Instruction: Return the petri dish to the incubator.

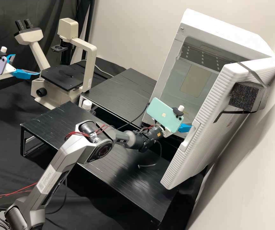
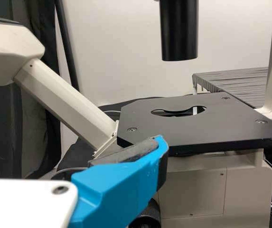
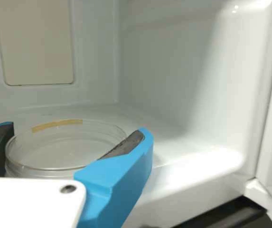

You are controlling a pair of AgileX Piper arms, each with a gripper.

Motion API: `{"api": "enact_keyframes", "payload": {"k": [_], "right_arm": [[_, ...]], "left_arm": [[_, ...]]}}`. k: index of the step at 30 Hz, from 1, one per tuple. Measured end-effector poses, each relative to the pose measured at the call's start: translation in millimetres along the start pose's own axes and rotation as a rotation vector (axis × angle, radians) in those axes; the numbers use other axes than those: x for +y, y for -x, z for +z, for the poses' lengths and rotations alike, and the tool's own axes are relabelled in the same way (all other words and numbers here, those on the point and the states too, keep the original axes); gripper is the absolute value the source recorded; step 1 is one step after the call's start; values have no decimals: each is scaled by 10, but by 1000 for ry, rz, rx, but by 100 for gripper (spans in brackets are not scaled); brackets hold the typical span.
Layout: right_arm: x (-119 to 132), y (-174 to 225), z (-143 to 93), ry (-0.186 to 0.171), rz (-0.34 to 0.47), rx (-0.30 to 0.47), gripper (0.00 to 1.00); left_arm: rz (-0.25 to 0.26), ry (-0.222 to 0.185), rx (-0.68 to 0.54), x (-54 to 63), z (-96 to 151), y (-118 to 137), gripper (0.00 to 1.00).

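In the high view my right gripper (image 1: 184, 127) is at the white incubator's (image 1: 220, 28) opening, partly hidden by its phone and the door. The right wrist view has the right gripper (image 3: 77, 129) shut on the clear petri dish (image 3: 64, 149), a pad against either side. The dish lies level inside the chamber, low over the white floor (image 3: 183, 159), with a strip of tan tape on its far rim; whether its base touches is hidden. At the far left, my left gripper (image 1: 26, 65) is open beside the microscope; in the left wrist view the left gripper (image 2: 68, 142) shows one finger.
The incubator door (image 1: 204, 105) stands open to the right of my right gripper. A beige microscope (image 1: 62, 76) with a black stage is near the left gripper. Low black racks (image 1: 121, 92) stand before the incubator, and a white-capped bottle (image 1: 87, 105) is behind the right arm.
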Motion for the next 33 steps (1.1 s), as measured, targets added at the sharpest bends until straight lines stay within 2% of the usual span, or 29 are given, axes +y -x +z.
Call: {"api": "enact_keyframes", "payload": {"k": [3,4,10,13,28,33], "right_arm": [[40,-10,23,0,-1,-14,0],[44,-10,27,5,-3,-12,100],[5,-16,50,-29,-23,-12,100],[-11,-20,67,-35,-27,-15,100],[-9,-12,58,-34,-26,-9,100],[43,118,22,-16,-35,-7,100]], "left_arm": [[0,0,0,0,0,0,100],[0,0,0,0,0,0,100],[0,0,0,0,0,0,100],[0,0,0,0,0,0,100],[0,0,0,0,0,0,100],[0,0,0,0,0,0,100]]}}
